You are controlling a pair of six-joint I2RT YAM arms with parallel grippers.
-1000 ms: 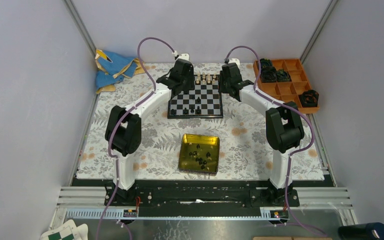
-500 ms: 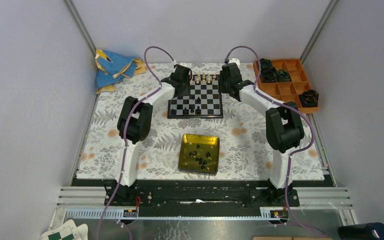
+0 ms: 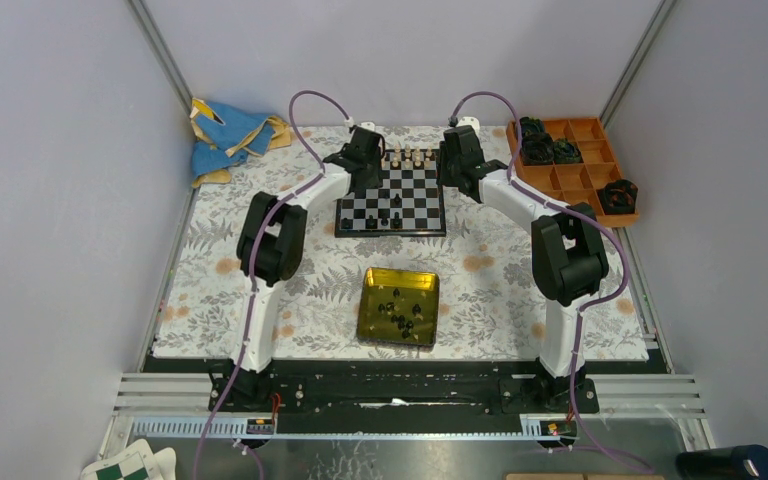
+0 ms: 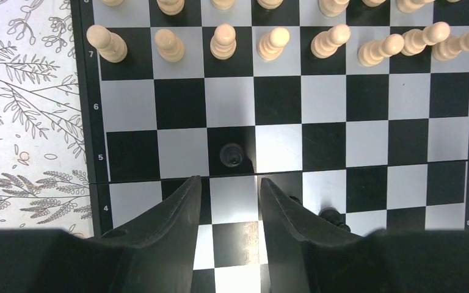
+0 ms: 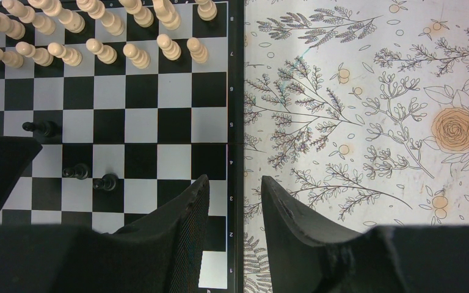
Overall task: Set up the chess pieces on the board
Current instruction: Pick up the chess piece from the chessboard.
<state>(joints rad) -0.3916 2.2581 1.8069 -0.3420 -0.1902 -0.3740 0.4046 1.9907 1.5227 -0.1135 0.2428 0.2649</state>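
As we look down on the board (image 3: 392,202), we see black and white squares in a thin black frame, at 12 o'clock from the yellow tin (image 3: 363,305). Cream pieces (image 4: 273,43) fill its far rows; a few tiny black pieces (image 5: 76,171) stand mid-board, and more lie in the tin. Our left gripper (image 4: 230,186) has its jaws apart, one black piece at its 12 o'clock. Our right gripper (image 5: 235,186) hangs parted and empty over the board's 3 o'clock edge.

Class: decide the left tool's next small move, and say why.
Probably ease the left tool forward and down around the black piece just ahead of its open fingers; it stands on row 5 of the board, not a near row opposite the cream pieces.
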